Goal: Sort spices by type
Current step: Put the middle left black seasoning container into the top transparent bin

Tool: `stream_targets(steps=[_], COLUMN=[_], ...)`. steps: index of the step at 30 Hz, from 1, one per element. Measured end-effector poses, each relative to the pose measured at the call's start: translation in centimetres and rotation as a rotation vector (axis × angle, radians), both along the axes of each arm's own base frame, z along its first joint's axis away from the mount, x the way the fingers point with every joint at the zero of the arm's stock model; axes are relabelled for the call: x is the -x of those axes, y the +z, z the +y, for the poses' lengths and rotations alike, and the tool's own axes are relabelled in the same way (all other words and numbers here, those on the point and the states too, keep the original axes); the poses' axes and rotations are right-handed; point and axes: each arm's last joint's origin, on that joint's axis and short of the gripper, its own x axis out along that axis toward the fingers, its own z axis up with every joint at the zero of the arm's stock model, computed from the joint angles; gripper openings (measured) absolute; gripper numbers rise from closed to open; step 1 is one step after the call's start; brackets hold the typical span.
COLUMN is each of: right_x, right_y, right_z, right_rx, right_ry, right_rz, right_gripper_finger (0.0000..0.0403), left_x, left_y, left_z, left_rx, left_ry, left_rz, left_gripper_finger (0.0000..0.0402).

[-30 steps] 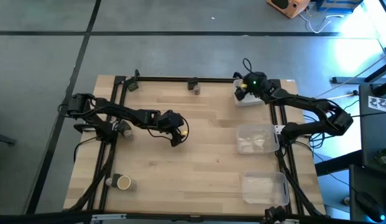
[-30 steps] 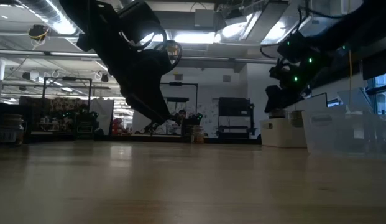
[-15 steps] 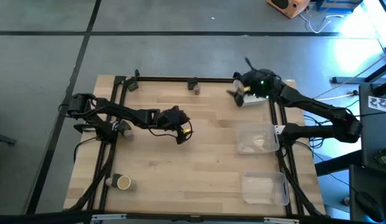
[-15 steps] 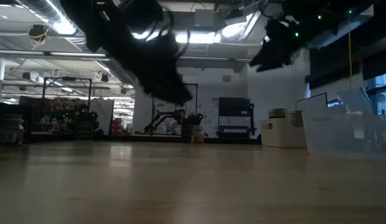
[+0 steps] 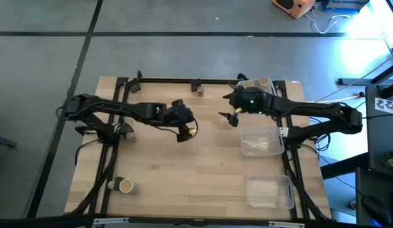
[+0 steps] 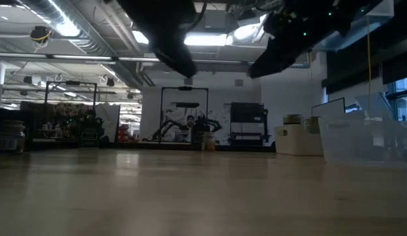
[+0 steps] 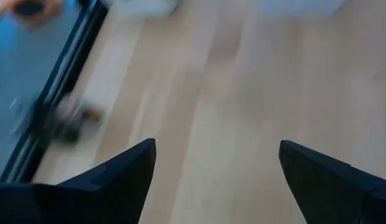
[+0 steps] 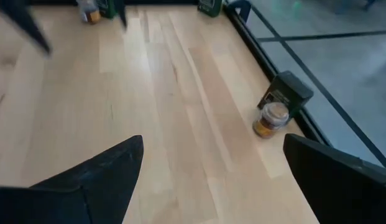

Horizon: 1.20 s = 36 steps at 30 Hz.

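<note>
A small spice jar (image 5: 199, 90) stands at the table's far edge beside a black clamp; it also shows in the right wrist view (image 8: 270, 119). Another small jar (image 5: 126, 130) stands near the left frame rail. A tan-topped jar (image 5: 125, 185) stands at the near left. A tan-topped jar (image 5: 264, 82) sits in the white tray (image 5: 252, 101) at the far right. My left gripper (image 5: 185, 133) hangs open and empty over the table's middle. My right gripper (image 5: 231, 118) is open and empty, just left of the white tray.
Two clear plastic trays (image 5: 259, 140) (image 5: 270, 191) lie along the right edge. A black frame (image 5: 183, 80) with clamps runs around the table. The low view shows the white tray (image 6: 298, 139) and a clear tray (image 6: 367, 137) at the right.
My right gripper has left the white tray and swung toward the table's left and near side, turning as it went. My left gripper has risen and shifted slightly toward the far right.
</note>
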Motion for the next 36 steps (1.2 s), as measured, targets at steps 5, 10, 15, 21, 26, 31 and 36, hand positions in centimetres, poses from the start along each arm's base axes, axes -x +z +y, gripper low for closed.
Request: stream_targets(steps=[5, 10, 15, 21, 26, 31, 36], right_x=[-1.2, -2.5, -3.5, -4.2, -4.5, -4.6, -4.6], right_y=[-1.2, -2.5, -3.5, -4.4, -5.0, -5.3, -5.3], right_z=[-0.1, -0.5, -0.8, -1.0, -1.0, -1.0, -1.0], right_rx=[-0.001, -0.003, -0.002, -0.003, -0.014, -0.025, -0.024], right_ry=[0.002, 0.002, 0.002, 0.003, 0.013, 0.026, 0.026], right_rz=[0.021, 0.022, 0.020, 0.022, 0.034, 0.045, 0.042], right_gripper_finger=[0.0386, 0.0386, 0.0386, 0.0386, 0.0386, 0.0386, 0.0386], left_x=[2.4, 5.6, 8.3, 9.8, 10.2, 10.6, 12.1], left_y=[1.2, 1.3, 1.2, 1.3, 1.3, 0.6, -2.0], left_z=[0.3, 0.9, 1.3, 2.2, 3.2, 4.1, 4.4], left_rx=[0.056, 0.141, 0.170, 0.179, 0.215, 0.235, 0.265], left_ry=[0.168, 0.398, 0.631, 0.767, 0.800, 0.803, 0.802], left_rz=[0.198, 0.354, 0.519, 0.617, 0.646, 0.695, 0.835], left_gripper_finger=[0.0324, 0.0324, 0.0324, 0.0324, 0.0324, 0.0324, 0.0324])
